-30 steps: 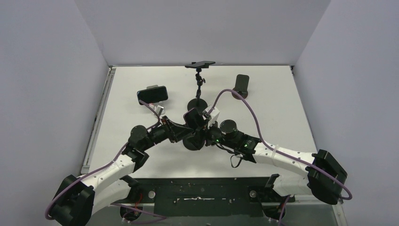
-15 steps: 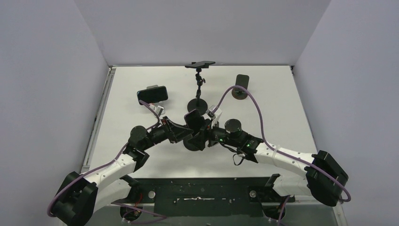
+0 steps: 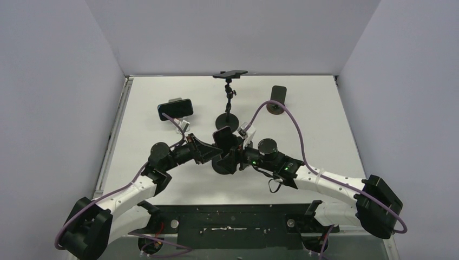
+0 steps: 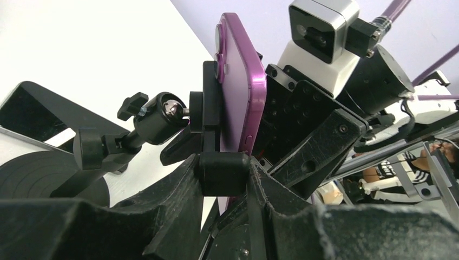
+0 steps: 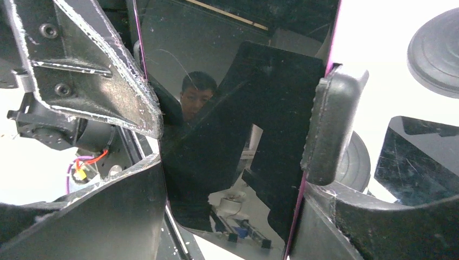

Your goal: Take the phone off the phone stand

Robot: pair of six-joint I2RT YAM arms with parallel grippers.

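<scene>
The left tool [image 4: 222,174] is clenched on a clamp jaw of the phone stand [image 4: 162,112], one finger on each side of the black block. The right tool [image 5: 233,187] has a finger on either side of the purple phone [image 4: 241,86], close against its edges; I cannot tell whether they press it. The phone sits upright in the stand's clamp, mid tabletop [image 3: 325,119], between both arms. Farther back are a second phone [image 3: 176,109] on the left, a tall stand [image 3: 230,92] in the middle and a small dark stand [image 3: 278,96] on the right.

right claw [image 3: 234,154] moved in, narrowing around phone [image 3: 222,139]
</scene>
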